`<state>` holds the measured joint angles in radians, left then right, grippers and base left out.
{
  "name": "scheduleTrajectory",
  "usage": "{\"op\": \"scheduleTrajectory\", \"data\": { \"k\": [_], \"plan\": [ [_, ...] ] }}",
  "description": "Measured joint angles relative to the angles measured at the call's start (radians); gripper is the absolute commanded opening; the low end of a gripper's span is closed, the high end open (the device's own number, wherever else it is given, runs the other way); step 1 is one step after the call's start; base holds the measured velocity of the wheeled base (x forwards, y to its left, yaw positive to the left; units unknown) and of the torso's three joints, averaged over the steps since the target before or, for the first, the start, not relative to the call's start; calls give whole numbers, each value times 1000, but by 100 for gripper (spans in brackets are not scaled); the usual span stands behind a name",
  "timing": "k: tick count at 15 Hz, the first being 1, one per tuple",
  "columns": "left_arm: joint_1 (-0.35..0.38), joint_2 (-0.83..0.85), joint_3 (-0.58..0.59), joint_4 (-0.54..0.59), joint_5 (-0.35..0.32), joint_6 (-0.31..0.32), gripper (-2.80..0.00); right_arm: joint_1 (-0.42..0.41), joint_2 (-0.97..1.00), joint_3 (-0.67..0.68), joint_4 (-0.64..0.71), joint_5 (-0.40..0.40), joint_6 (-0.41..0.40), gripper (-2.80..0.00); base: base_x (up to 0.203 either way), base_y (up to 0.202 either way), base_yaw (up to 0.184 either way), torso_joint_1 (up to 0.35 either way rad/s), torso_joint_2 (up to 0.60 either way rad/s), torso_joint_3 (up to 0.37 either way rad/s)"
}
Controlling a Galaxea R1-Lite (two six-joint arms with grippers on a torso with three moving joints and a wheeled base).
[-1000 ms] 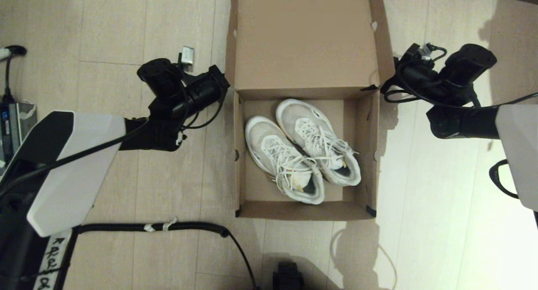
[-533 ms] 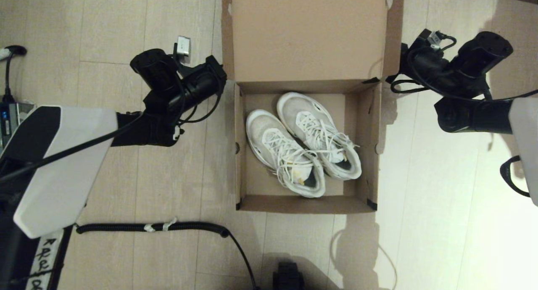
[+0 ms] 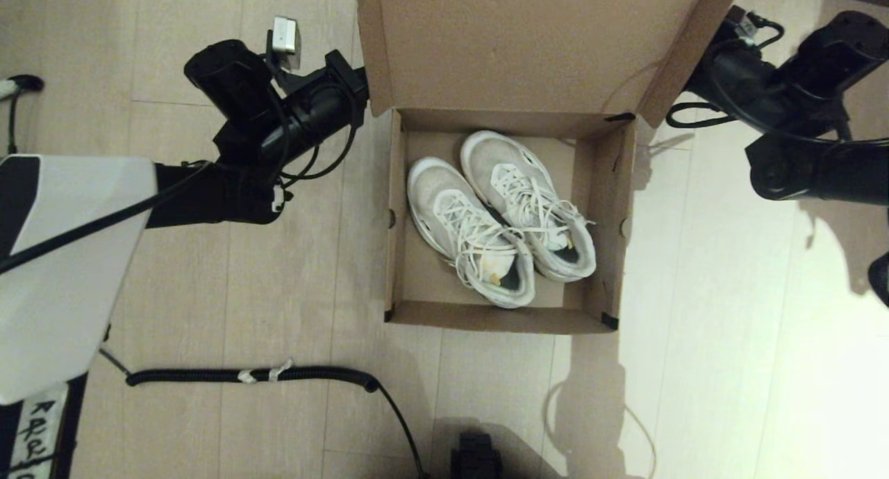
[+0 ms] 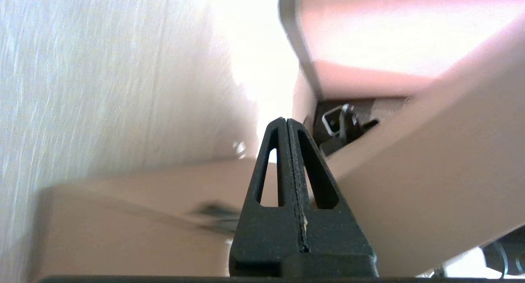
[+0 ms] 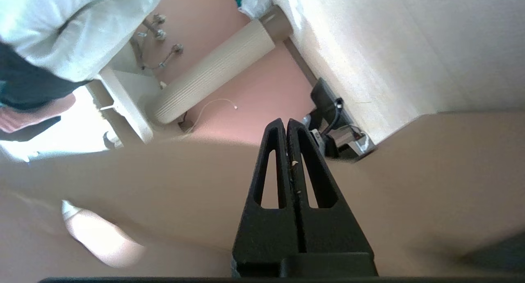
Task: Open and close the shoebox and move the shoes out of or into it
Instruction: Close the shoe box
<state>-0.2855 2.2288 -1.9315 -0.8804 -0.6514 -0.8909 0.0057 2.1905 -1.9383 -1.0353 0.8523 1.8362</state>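
Observation:
The brown shoebox [image 3: 500,319] stands open on the floor, its lid [image 3: 521,41] raised and tilted up behind it. Both white sneakers [image 3: 500,222] lie side by side inside, toes toward the lid. My left gripper [image 4: 286,121] is shut with nothing between its fingers, and it rests against the lid's left side flap [image 3: 368,55]. My right gripper [image 5: 284,122] is also shut and empty, against the outside of the lid's right flap [image 3: 684,55]. In the head view both sets of fingertips are hidden behind the lid. The lid's brown surface [image 5: 164,192] fills the lower part of the right wrist view.
A black corrugated cable [image 3: 250,375] crosses the floor near my base, left of the box. A black plug [image 3: 21,83] lies at the far left. A person in light clothes [image 5: 61,24] and a ribbed cylinder [image 5: 213,71] are beyond the box.
The lid has swung up from lying back to a raised tilt. Both arms have risen and moved farther away with it, and the box has slid slightly away from me.

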Motion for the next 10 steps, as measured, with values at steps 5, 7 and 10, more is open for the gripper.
{"op": "scheduleTrajectory", "data": {
  "k": [5, 7, 10],
  "plan": [
    [-15, -39, 1, 4, -3, 0, -280, 0, -49, 4, 4, 34, 0, -280, 0, 0, 0, 0, 0, 0],
    [-19, -54, 1, 3, -13, 0, -280, -3, -72, 5, 6, 37, 14, -280, 0, 0, 0, 0, 0, 0],
    [-26, -89, 4, 5, -12, 0, -280, -6, -120, 21, 6, 44, 41, -280, 0, 0, 0, 0, 0, 0]
  ]
}}
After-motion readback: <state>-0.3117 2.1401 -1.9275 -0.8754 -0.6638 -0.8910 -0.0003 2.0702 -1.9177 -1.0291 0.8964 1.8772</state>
